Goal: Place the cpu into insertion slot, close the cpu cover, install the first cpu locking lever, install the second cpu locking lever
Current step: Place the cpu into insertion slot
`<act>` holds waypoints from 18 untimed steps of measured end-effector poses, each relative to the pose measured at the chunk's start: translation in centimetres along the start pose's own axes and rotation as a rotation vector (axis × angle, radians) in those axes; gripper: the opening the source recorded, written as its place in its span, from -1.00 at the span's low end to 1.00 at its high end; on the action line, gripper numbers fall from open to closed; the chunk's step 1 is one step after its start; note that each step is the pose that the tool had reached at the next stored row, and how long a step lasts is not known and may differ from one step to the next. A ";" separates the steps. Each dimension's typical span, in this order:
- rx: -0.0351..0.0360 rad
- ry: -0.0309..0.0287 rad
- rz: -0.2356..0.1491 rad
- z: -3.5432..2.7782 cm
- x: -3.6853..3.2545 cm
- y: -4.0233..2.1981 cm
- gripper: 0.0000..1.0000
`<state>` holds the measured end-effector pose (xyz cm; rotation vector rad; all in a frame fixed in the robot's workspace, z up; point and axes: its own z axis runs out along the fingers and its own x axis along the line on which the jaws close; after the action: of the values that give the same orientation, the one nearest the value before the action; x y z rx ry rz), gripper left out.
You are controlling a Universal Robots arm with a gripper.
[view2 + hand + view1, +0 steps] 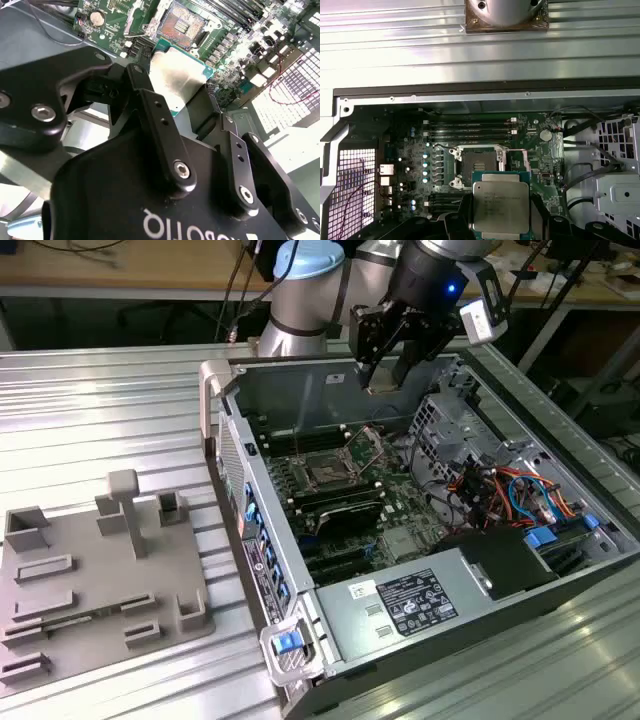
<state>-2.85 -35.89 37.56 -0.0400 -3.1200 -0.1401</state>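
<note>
My gripper (384, 380) hangs above the open computer case, shut on the cpu (383, 389), a small flat square chip with a silver top. In both wrist views the cpu (500, 202) (175, 80) sits clamped between the two black fingers (464, 216). The insertion slot (325, 471) lies open below on the green board, a black square socket with a dark centre (477, 167) (181, 22). The cpu cover (368, 445) is tipped up beside the socket, on the exterior view's right of it (519, 160). The cpu is held well above the socket, not touching it.
Long black memory slots (470, 127) run beside the socket. A drive cage (450, 420), coloured cables (505, 490) and a power supply (420, 600) fill the case's other end. A grey fixture plate (90, 580) lies on the ribbed table at the exterior view's left.
</note>
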 end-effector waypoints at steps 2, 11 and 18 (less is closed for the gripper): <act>0.0001 0.0000 0.000 0.00 0.00 0.00 0.09; -0.0018 -0.0087 0.097 0.01 0.01 0.00 0.09; -0.0022 -0.0101 0.113 0.02 0.42 -0.01 0.09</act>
<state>-3.26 -35.89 37.54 -0.2170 -3.1177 -0.1417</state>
